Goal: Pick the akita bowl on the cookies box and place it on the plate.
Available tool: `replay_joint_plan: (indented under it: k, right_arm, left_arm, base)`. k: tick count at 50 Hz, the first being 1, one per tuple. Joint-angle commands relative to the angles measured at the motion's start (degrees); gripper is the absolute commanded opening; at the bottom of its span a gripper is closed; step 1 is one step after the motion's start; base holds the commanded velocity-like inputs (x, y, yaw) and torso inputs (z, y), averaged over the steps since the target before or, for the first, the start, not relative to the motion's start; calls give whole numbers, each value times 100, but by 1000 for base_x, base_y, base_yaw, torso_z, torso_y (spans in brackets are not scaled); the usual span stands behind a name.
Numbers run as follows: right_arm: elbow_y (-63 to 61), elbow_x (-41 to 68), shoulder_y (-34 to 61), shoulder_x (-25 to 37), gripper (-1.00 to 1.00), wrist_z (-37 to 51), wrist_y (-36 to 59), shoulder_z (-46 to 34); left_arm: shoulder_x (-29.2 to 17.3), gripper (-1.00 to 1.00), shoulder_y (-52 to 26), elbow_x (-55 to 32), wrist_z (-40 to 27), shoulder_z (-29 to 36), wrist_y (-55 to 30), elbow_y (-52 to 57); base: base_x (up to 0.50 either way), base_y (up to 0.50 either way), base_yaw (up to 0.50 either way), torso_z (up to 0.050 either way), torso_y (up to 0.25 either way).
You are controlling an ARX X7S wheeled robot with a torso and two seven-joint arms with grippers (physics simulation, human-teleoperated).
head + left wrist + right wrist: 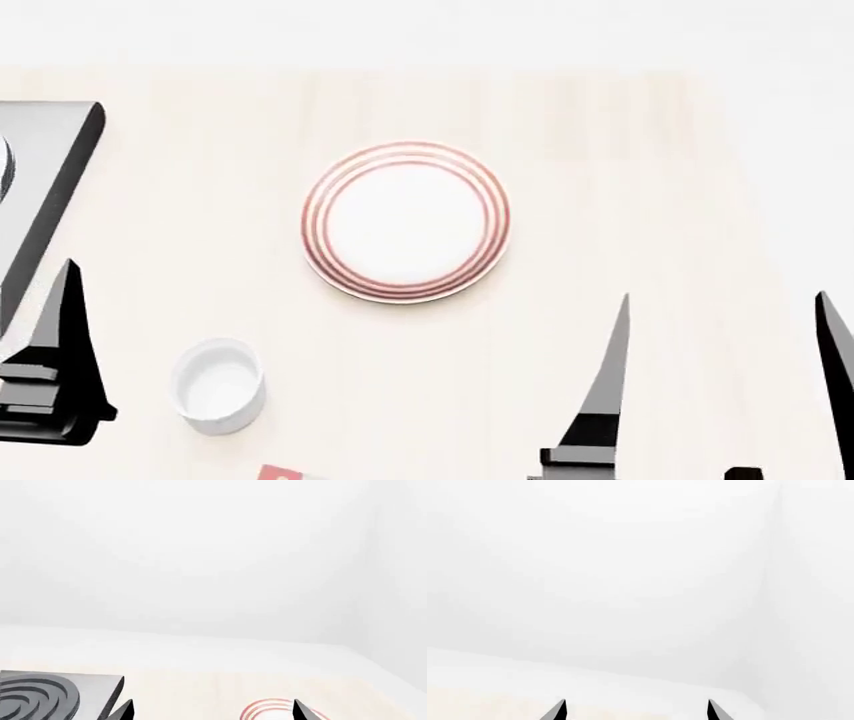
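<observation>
Looking down from my head, I see the plate (404, 221) lying flat in the middle of the pale wooden bench (641, 180), bare inside its red rings. A small white cup (220, 384) stands nearer to me, on my left, well apart from the plate. A red corner of the box (278, 473) just shows at the lower edge; the bowl is out of sight in every view. A grey stove (47, 190) sits at the far left edge. My left end effector (60, 350) shows only one dark finger near the cup, so I cannot tell its state from here. My right end effector (727, 370) has its two fingers spread wide, holding nothing.

From my left wrist, the left end effector (212, 711) shows two fingertips standing apart with nothing between them; the stove (60, 695) with its ringed burner lies to one side and the plate (270, 711) peeks in ahead.

From my right wrist, the right end effector (636, 711) shows both tips apart over the bench (480, 705), white walls beyond.
</observation>
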Motion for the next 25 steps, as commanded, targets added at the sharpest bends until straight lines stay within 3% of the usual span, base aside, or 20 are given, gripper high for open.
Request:
replay_joint_plan:
  k: [1, 19, 25]
  right_arm:
    - [-43, -16, 76, -41, 100, -133, 197, 197]
    - [-56, 16, 165, 12, 100, -135, 269, 132]
    - [-15, 101, 157, 16, 100, -159, 265, 157]
  left_arm:
    - [65, 100, 27, 88, 120, -122, 18, 69]
    - [40, 100, 7, 106, 92, -68, 55, 54]
    - [28, 100, -67, 198, -64, 6, -130, 0]
  base:
    - [0, 0, 0, 4, -250]
    - [0, 0, 0, 4, -250]
    - [0, 0, 0, 1, -14]
